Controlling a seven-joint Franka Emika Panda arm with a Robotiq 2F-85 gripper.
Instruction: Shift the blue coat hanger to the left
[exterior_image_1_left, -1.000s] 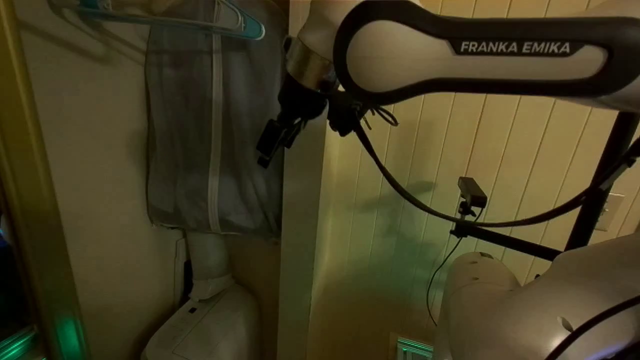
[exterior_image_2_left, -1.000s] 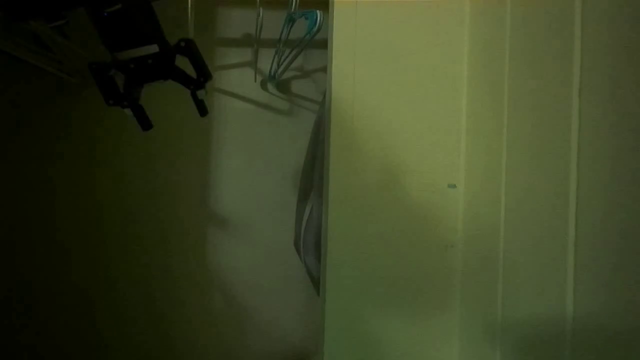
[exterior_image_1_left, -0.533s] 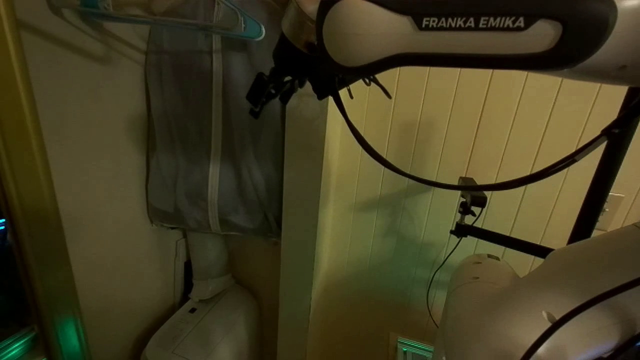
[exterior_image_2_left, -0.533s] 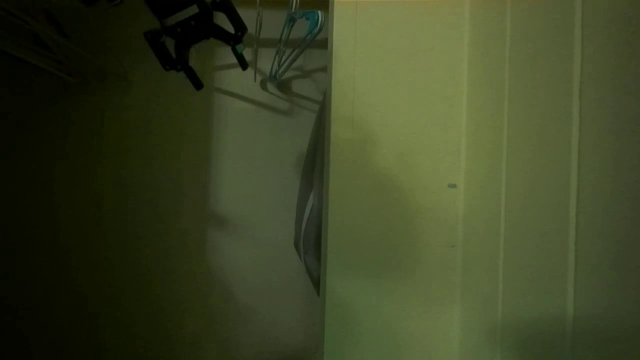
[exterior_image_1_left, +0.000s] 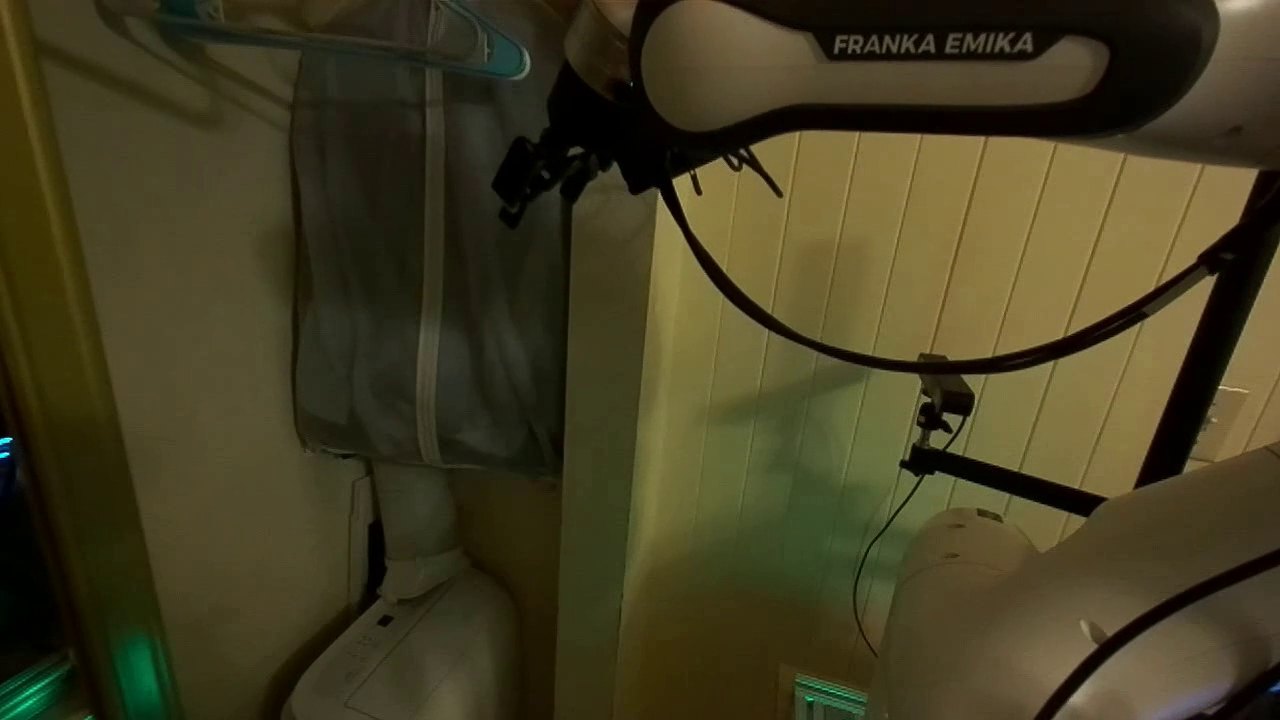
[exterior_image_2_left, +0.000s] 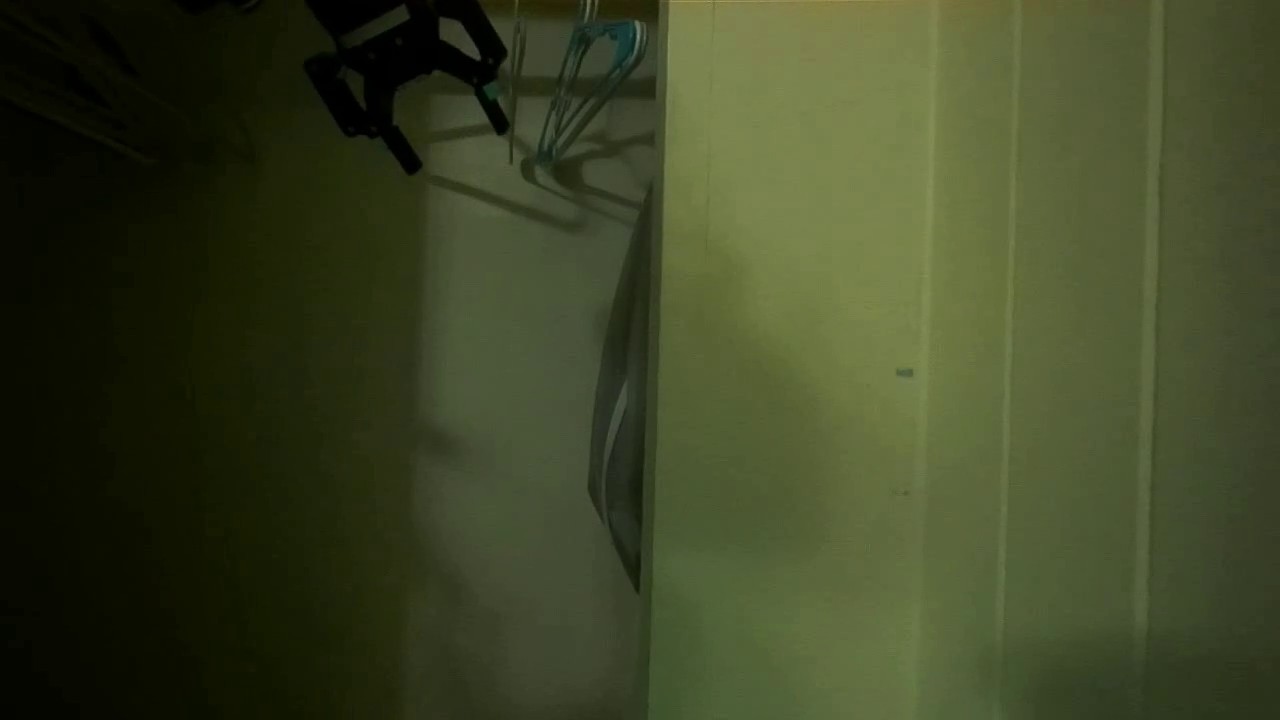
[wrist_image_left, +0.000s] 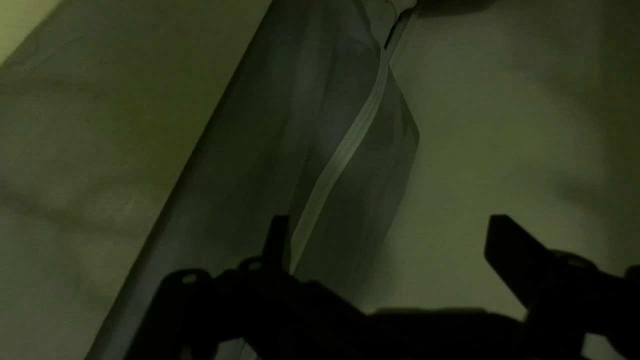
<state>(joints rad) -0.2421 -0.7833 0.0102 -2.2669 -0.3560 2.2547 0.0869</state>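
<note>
gripper (exterior_image_2_left: 455, 148) stood with fingers apart, holding nothing | blue hanger (exterior_image_1_left: 506, 60) hung high, overlapping the upper garment bag (exterior_image_1_left: 370, 260) in an exterior view | step, probably the approach, called for straddling this hanger alone, clear of the thin hanger (exterior_image_2_left: 517, 60) beside it, then sliding gently left | long bar ran nearly level, blue end pointing toward the robot arm (exterior_image_1_left: 800, 75)

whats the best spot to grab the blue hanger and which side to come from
I'd grip the blue hanger by its rounded lower corner, coming from the side of the arm, since in an exterior view that corner juts toward it. The frame looks thin, so the open pincer could probably straddle it.
</note>
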